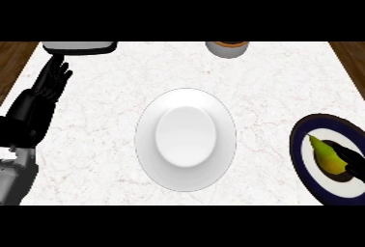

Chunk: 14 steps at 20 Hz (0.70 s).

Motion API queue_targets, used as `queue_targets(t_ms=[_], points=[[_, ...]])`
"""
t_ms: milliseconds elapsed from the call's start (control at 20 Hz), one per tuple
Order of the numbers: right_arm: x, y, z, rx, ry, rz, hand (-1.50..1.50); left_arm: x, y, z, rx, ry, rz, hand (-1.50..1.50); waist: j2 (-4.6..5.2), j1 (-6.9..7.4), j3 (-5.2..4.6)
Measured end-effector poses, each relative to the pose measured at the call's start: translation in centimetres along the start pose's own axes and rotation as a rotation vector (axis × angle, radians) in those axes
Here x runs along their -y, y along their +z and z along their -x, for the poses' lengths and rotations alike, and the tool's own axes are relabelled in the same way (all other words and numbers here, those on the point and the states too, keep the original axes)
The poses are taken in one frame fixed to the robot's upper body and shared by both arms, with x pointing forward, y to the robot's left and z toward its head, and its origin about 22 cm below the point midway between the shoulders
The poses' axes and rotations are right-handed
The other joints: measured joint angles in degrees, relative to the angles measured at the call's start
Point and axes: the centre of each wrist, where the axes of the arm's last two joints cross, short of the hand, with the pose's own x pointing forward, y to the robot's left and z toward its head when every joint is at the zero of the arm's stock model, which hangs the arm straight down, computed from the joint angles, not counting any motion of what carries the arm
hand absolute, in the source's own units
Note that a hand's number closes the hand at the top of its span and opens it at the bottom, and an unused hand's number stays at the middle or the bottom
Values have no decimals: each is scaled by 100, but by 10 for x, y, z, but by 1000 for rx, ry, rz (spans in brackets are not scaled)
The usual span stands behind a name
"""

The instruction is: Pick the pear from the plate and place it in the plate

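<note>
Pear (pixel 326 155) lies on dark-rimmed plate (pixel 305 164), right hand's (pixel 351 159) fingers curled around it

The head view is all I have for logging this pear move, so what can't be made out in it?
- Right hand: mostly cut off by the right edge; only dark fingers over the pear, grip unclear.
- Dark-rimmed plate: right part cut off.
- Grey appliance and round container: cropped at the top, identity unclear.
- Left hand rests open at the left.
- White plate shows whole.
</note>
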Motion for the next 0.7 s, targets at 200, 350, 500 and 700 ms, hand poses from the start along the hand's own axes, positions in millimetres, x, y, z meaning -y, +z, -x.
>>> queue_targets(t_ms=[200,350,500,700], points=[[42,1,-17,-134,202,-109,-150,-1,2,1,-6,-3,-2,0,-5,-36,-16],[59,1,-32,-249,336,-218,-150,0,2,-3,0,-4,0,0,-11,-44,-22],[74,-5,-45,-361,446,-327,-150,-1,-1,-8,2,-3,-2,0,0,-18,-20],[71,-12,-56,-502,529,-453,-150,-2,2,-5,4,1,11,0,12,64,-14]])
